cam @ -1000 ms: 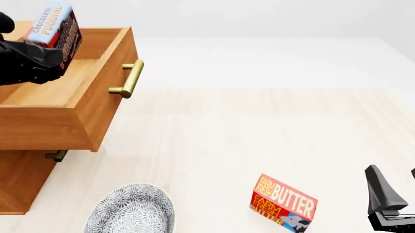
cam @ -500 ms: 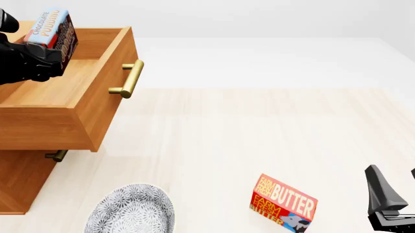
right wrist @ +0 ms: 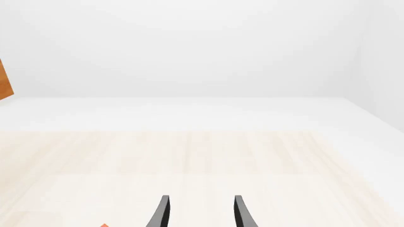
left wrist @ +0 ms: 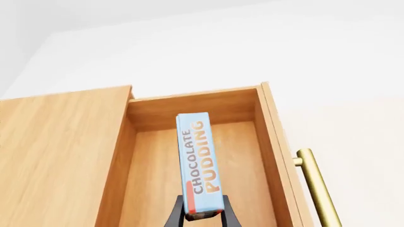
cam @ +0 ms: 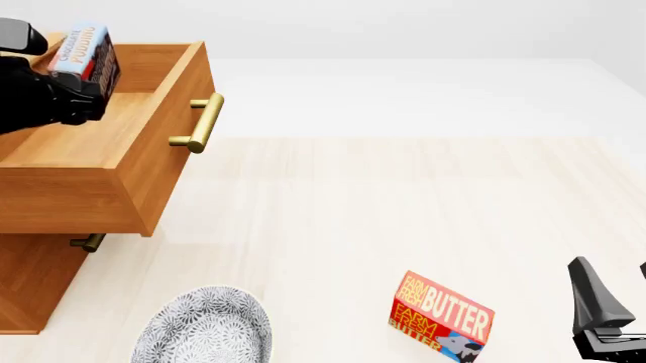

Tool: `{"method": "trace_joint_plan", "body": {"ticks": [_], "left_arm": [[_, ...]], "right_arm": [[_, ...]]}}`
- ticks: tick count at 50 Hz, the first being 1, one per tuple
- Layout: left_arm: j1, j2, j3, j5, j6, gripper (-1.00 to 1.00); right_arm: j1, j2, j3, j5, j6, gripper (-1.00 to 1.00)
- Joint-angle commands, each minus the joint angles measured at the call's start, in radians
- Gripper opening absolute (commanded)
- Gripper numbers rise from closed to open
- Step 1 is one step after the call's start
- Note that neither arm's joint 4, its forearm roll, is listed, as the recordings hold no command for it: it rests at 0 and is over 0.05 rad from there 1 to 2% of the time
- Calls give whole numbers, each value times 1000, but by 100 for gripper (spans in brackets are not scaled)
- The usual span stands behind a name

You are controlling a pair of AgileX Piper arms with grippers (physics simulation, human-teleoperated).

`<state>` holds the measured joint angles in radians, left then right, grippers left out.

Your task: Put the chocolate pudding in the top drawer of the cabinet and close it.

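Observation:
My left gripper [cam: 63,92] is shut on the chocolate pudding [cam: 85,50], a thin light-blue box gripped at its dark end. It holds the box tilted over the pulled-out top drawer [cam: 166,144] of the cabinet [cam: 35,283]. In the left wrist view the chocolate pudding [left wrist: 198,158] stretches out from the left gripper [left wrist: 203,218] above the bare floor of the top drawer [left wrist: 237,165], clear of its walls. My right gripper [cam: 618,304] rests low at the near right, and in its own view the right gripper [right wrist: 200,213] is open with nothing between the fingers.
A brass bar handle [cam: 202,121] sticks out from the drawer front, and the lower drawer's handle [cam: 89,243] shows beneath. A red BUTTER box [cam: 441,311] stands near the front, left of the right gripper. A patterned grey plate [cam: 207,327] lies at the front left.
The left gripper has carried the pudding a little left and lower over the open drawer, tilting it flatter. The right arm has not moved.

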<state>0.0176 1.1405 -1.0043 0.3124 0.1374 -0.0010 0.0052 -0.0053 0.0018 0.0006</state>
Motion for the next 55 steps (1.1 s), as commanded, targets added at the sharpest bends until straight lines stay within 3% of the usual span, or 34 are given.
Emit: {"method": "trace_joint_plan", "body": {"ticks": [1, 55], "left_arm": [[30, 37, 21, -41, 15, -100], [74, 88, 70, -122, -26, -100]], "right_arm": [[0, 0, 0, 0, 0, 100], [0, 0, 0, 0, 0, 100]]}}
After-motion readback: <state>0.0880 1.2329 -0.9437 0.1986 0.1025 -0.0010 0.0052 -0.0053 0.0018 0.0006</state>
